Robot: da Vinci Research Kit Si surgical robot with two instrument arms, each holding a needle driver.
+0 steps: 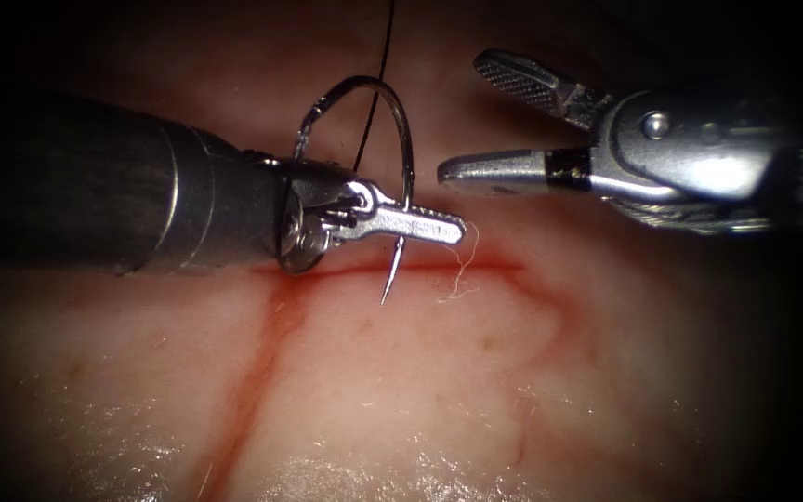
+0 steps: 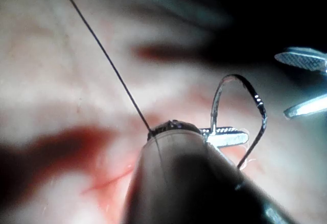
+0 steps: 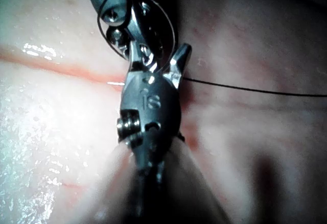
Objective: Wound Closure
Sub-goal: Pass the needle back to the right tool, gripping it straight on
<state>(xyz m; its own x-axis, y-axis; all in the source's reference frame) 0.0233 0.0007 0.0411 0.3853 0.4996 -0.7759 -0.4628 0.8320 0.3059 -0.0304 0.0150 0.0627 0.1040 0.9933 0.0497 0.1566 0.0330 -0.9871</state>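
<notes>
The left tool (image 1: 420, 223) grips the needle (image 1: 392, 102) near its tip, clear above the cut (image 1: 476, 265), thread (image 1: 385, 46) trailing, while the right tool (image 1: 462, 121) gapes empty nearby; no stitch shows, so closure looks barely begun.

Surgical training bench: pale pork tissue (image 1: 401, 390) with a red-stained cut (image 1: 439, 268), a curved suture needle (image 1: 408, 158) and black thread (image 1: 385, 46) under endoscope lighting.
</notes>
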